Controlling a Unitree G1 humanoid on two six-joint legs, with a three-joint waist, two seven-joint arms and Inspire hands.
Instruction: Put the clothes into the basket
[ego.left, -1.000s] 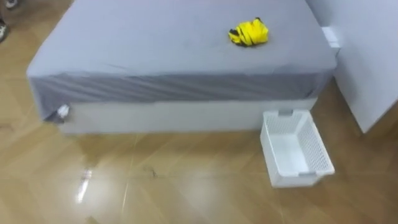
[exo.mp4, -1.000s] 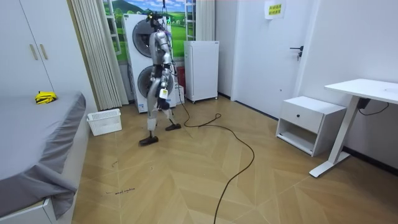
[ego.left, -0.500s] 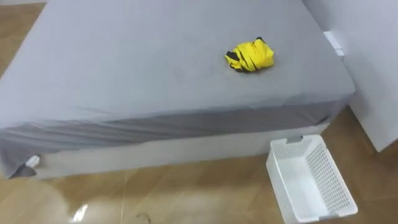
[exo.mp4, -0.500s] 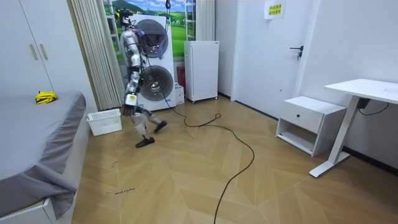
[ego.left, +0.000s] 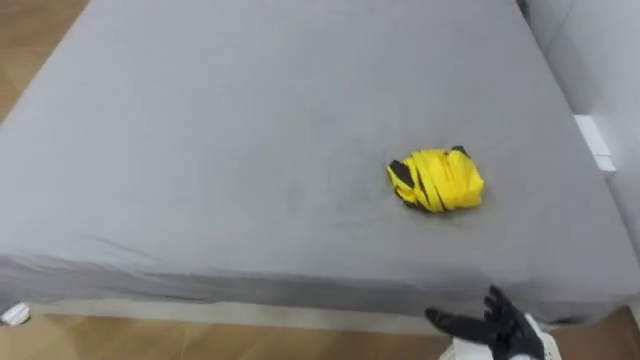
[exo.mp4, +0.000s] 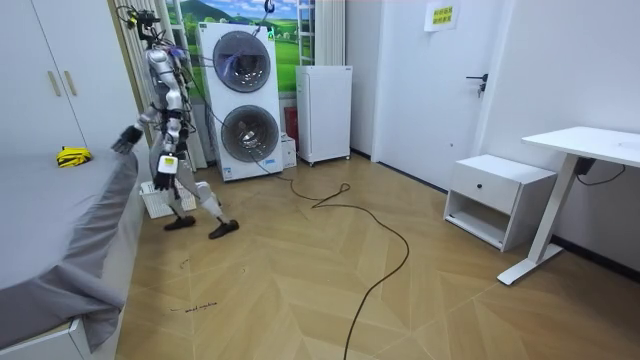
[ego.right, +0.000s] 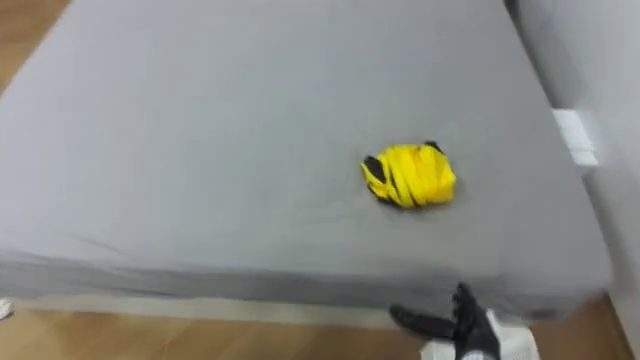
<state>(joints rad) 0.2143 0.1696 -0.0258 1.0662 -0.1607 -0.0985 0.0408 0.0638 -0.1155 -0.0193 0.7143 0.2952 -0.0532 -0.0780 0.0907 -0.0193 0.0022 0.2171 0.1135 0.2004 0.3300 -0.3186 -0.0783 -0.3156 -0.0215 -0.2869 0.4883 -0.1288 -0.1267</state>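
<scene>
One crumpled yellow garment with black stripes (ego.left: 436, 181) sits alone on the grey-sheeted bed (ego.left: 230, 150), balled up tight with folds showing, at about 4 o'clock from the mattress's middle. Plenty of bare sheet lies all round it: wide open towards 9 and 12 o'clock, less towards the 3 o'clock edge, where a white wall panel (ego.left: 600, 70) runs close alongside. The near edge of the bed crosses at 6 o'clock, the sheet draped over it. Right hand (ego.left: 497, 326) is in at 5 o'clock, below that edge and well apart from the garment, dark fingers spread wide and holding nothing. Under it peeks a corner of the white plastic basket (ego.left: 465, 351). From the room view, the robot stands at the bed's end beside the basket; left hand (exo.mp4: 166, 164) hangs low by its hip, too small to tell its fingers
</scene>
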